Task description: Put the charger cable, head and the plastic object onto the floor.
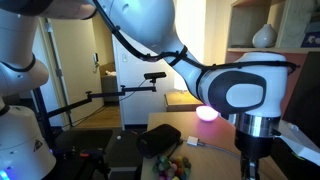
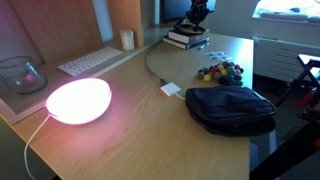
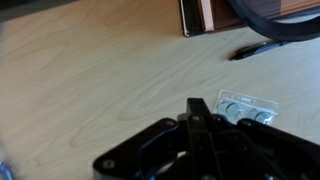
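The head (image 2: 172, 90), a small white block, lies on the pale desk in an exterior view, just left of the black pouch (image 2: 230, 108). From it the thin charger cable (image 2: 152, 68) runs back toward the desk's rear. A flat clear plastic object (image 3: 245, 108) with round pockets lies on the wood just right of my gripper (image 3: 195, 104) in the wrist view. The fingers are shut together with nothing between them. In an exterior view the gripper (image 2: 200, 12) hangs at the far end of the desk by a stack of books (image 2: 187, 38). Dark grey floor (image 1: 95, 112) shows beyond the desk.
A glowing pink lamp (image 2: 78, 100) sits at the near left, with a keyboard (image 2: 88, 62) and glass bowl (image 2: 22, 73) behind it. A cluster of coloured balls (image 2: 220, 71) lies past the pouch. A black pen (image 3: 262, 47) rests near the books.
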Controlling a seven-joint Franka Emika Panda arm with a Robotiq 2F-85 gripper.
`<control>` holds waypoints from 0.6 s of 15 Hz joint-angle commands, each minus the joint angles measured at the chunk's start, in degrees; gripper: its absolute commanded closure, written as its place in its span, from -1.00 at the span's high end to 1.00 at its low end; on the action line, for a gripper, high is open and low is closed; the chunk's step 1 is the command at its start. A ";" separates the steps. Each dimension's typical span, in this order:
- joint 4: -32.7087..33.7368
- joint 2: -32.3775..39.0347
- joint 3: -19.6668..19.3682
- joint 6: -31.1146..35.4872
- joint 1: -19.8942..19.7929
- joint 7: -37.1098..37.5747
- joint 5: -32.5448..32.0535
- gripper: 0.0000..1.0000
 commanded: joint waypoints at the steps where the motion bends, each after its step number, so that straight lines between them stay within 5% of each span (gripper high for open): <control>1: -0.05 -0.45 -3.73 0.46 3.09 -1.91 3.33 -0.98; 9: -0.17 -0.18 -4.31 0.60 3.37 -1.99 3.56 -1.00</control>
